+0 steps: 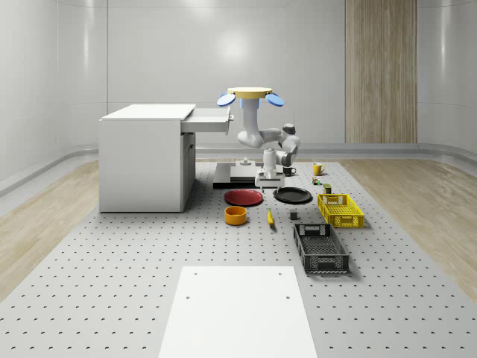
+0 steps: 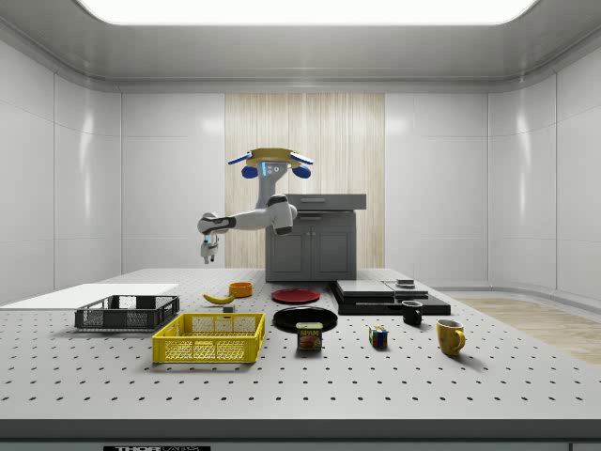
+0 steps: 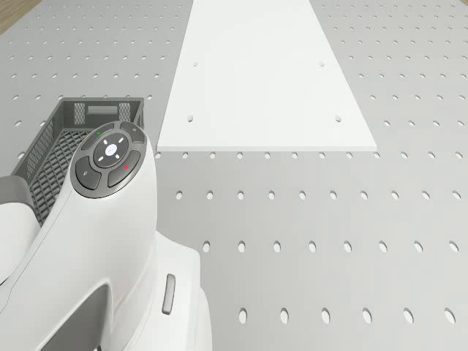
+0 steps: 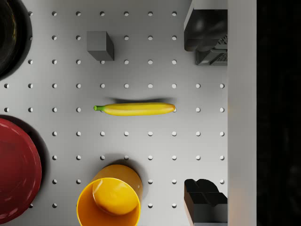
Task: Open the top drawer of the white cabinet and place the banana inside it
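The yellow banana (image 1: 270, 217) (image 2: 219, 299) (image 4: 135, 108) lies flat on the perforated table between the orange bowl (image 1: 236, 215) (image 4: 110, 200) and a small grey block (image 4: 100, 45). The white cabinet (image 1: 145, 160) (image 2: 312, 240) has its top drawer (image 1: 210, 120) (image 2: 326, 201) pulled out. The drone (image 1: 250, 93) (image 2: 272, 160) hovers beside that open drawer. Its arm reaches down and away from the cabinet. The gripper (image 1: 270, 181) (image 2: 208, 252) (image 4: 203, 115) hangs open well above the table, pointing down, with the banana below it and a little to one side. Nothing is between the fingers (image 4: 205, 33).
A red plate (image 1: 244, 197) (image 4: 14, 169) and a black plate (image 1: 293, 195) lie near the banana. A yellow basket (image 1: 340, 209), a black crate (image 1: 320, 247) (image 3: 73, 139) and a white board (image 1: 238, 309) (image 3: 263, 73) sit farther out. Mugs (image 1: 317, 169) stand behind.
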